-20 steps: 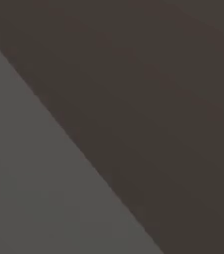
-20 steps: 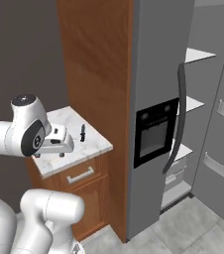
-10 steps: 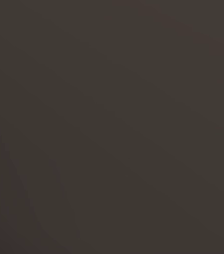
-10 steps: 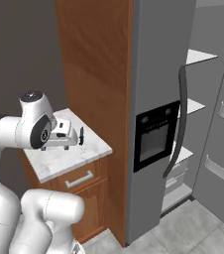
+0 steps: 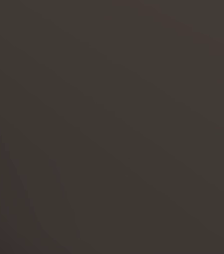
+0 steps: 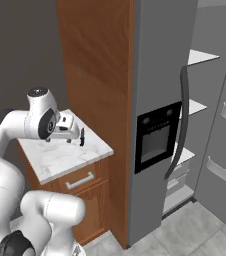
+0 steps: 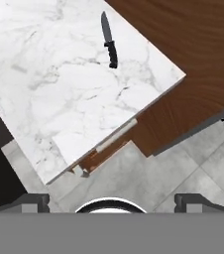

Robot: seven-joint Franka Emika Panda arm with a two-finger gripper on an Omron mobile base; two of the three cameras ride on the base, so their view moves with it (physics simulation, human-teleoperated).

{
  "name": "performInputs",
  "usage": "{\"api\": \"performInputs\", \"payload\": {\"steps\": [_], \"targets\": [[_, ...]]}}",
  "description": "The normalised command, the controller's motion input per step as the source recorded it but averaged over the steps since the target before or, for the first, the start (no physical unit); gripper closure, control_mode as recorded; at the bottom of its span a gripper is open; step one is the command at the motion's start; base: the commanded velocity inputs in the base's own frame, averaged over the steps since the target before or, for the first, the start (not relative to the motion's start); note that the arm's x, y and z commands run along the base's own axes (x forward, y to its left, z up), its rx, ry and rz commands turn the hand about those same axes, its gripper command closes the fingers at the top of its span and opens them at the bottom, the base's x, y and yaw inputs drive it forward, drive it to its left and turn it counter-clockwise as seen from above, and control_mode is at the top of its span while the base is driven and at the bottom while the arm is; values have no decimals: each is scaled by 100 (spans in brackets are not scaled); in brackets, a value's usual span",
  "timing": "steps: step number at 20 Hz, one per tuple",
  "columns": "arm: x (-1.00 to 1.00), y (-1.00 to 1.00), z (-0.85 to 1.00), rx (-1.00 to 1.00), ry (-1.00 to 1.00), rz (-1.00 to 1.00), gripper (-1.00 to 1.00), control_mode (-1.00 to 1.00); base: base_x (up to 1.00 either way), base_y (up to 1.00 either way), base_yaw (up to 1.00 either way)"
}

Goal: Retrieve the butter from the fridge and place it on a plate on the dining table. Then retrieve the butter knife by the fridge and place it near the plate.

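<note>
Fridge (image 6: pixel 160 115): tall, grey, black dispenser panel on the near door. The far door stands open, white shelves showing inside. No butter or plate to be made out from here, so I cannot say where they lie.

Wood panel (image 6: pixel 97 75) runs floor to top beside the fridge, boxing it in. Against it sits a low wooden cabinet with one drawer and a white, grey-veined marble tabletop (image 6: pixel 60 157). Grey tile floor (image 6: pixel 185 230); dark wall behind the tabletop.

Arm (image 6: pixel 15 130) bent over the tabletop, hand turned downward. The end effector (image 6: pixel 81 137) hangs above the marble near its front edge, touching nothing. Fingers (image 7: pixel 34 201) sit at the far sides of the hand view, so the jaws stand wide and empty, which suits a top-down pick of a flat, thin thing.

Knife (image 7: pixel 109 39): slim, dark, black handle, lying flat on the tabletop near the edge against the wood panel, blade pointing away from the handle toward the back. In the hand view it sits high and off centre, well apart from the fingers. My read: the hand is not yet over it and must shift toward that edge before descending.
</note>
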Motion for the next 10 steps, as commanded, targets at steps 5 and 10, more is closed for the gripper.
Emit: {"api": "performInputs", "payload": {"steps": [5, 10], "targets": [[35, 6, -13, 0, 0, -5, -100, -100, 0, 0, 0], [38, 0, -21, 5, 0, 1, -100, -100, 0, 0, 0]]}}
